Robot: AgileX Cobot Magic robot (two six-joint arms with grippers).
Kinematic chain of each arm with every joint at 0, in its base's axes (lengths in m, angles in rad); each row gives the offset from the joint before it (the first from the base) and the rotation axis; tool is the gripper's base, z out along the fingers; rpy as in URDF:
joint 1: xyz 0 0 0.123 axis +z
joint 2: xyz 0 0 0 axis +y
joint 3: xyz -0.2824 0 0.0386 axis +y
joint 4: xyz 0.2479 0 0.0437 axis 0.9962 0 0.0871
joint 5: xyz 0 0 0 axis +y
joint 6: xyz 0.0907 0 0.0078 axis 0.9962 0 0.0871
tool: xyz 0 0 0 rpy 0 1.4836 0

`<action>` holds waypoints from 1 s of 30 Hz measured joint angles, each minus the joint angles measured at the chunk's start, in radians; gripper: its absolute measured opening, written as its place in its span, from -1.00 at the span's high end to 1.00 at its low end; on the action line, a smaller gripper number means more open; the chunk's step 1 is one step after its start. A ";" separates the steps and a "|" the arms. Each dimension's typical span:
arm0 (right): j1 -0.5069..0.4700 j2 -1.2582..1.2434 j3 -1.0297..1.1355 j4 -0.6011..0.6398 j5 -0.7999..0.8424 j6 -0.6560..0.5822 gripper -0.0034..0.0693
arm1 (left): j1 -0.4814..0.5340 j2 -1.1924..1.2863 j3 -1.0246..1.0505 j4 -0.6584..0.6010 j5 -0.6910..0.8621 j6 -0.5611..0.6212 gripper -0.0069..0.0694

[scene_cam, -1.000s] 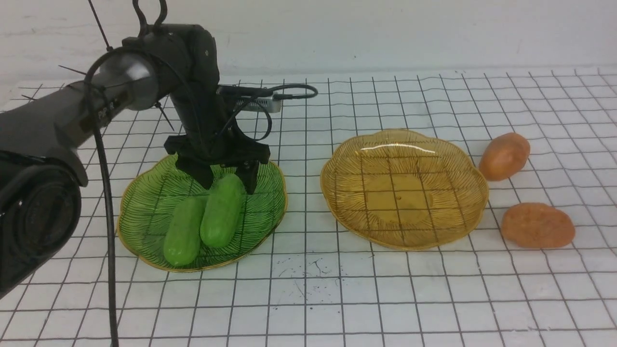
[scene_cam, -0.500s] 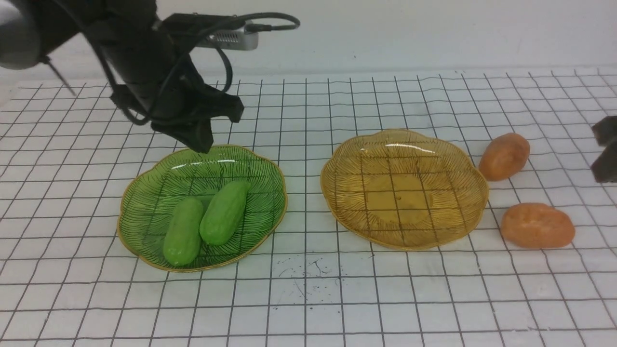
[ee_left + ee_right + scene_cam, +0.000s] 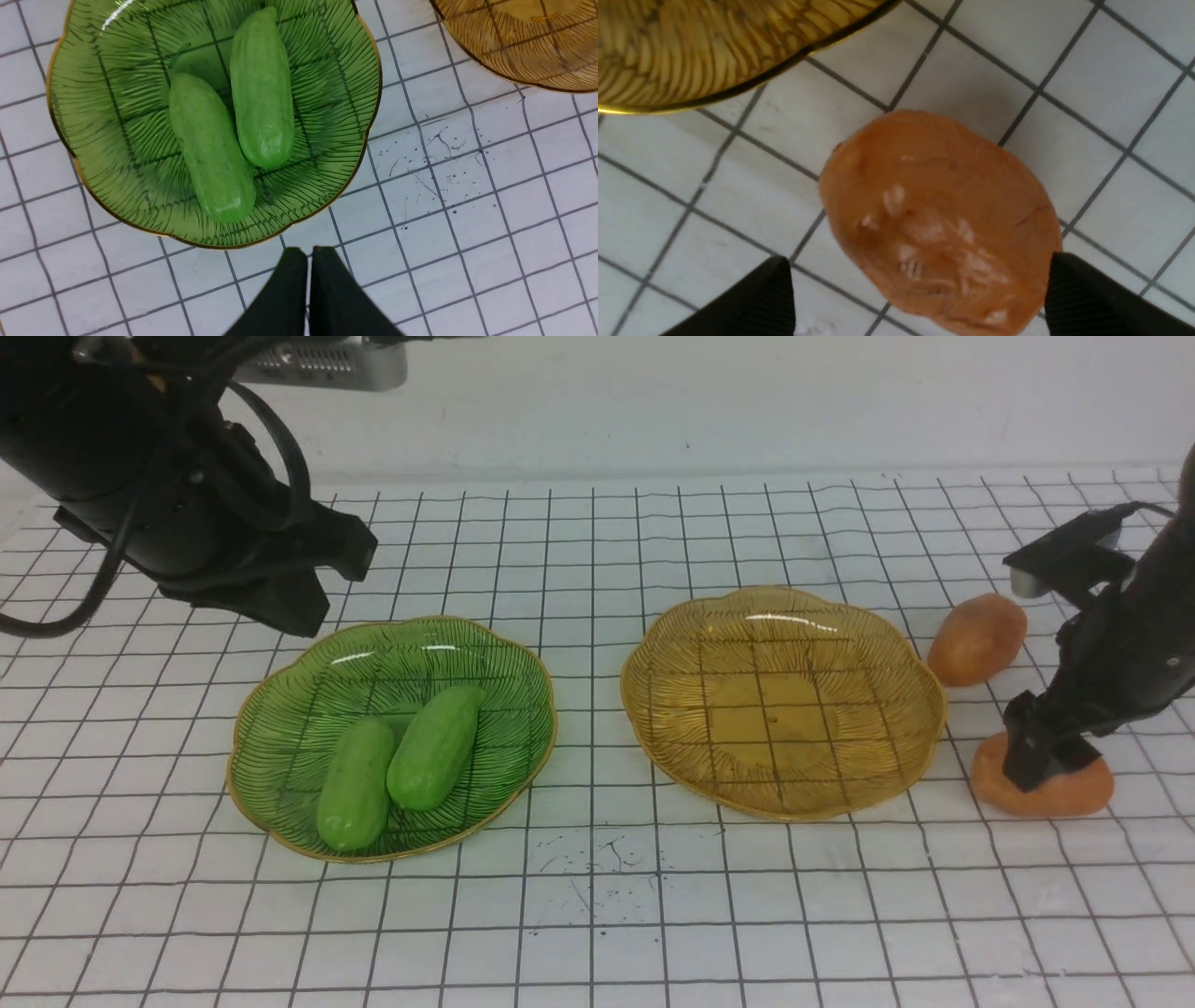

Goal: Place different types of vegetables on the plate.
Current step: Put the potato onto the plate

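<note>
Straddling the nearer potato [image 3: 1074,791] on the table [image 3: 597,915], the right gripper [image 3: 920,284] stands wide open, one finger at each side. The farther potato [image 3: 976,639] lies just beside the yellow plate [image 3: 784,709]. The left cucumber [image 3: 355,793] and right cucumber [image 3: 434,747] lie touching in the green plate [image 3: 280,700]. The left gripper [image 3: 308,263] hangs raised nearby, fingers pressed together, holding nothing.

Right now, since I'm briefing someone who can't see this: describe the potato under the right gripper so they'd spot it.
Find the amber plate on the gridded table. Two orange-brown potatoes lie off its right rim. Yours is the nearer potato, flatter, with the open right gripper straddling it; the farther potato lies free.
</note>
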 joint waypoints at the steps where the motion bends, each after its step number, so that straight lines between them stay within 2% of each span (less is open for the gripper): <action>1: 0.001 0.011 0.000 -0.013 -0.012 -0.003 -0.99 | 0.000 0.000 0.001 0.000 0.000 0.000 0.84; 15: 0.003 0.103 -0.024 -0.032 -0.085 -0.035 -0.99 | 0.000 -0.001 0.001 0.000 0.000 0.000 0.84; 19: 0.004 0.105 -0.025 -0.031 -0.089 -0.017 -0.89 | 0.000 -0.001 0.001 0.000 0.000 0.000 0.84; 20: 0.004 0.105 -0.028 -0.031 -0.078 0.002 -0.77 | 0.000 -0.001 0.001 0.000 0.000 0.000 0.84; 21: 0.004 0.107 -0.034 -0.031 -0.065 0.013 -0.75 | 0.000 -0.001 0.001 0.000 0.000 0.000 0.84; 24: 0.004 0.114 -0.063 -0.031 -0.014 0.044 -0.75 | 0.000 -0.001 0.001 0.000 0.000 0.000 0.84; 27: 0.004 0.116 -0.117 -0.001 0.135 0.107 -0.75 | 0.000 -0.001 0.001 0.000 0.000 0.000 0.84; 30: 0.005 0.089 -0.175 0.037 0.160 0.166 -0.75 | 0.000 -0.001 0.001 0.000 0.000 0.000 0.84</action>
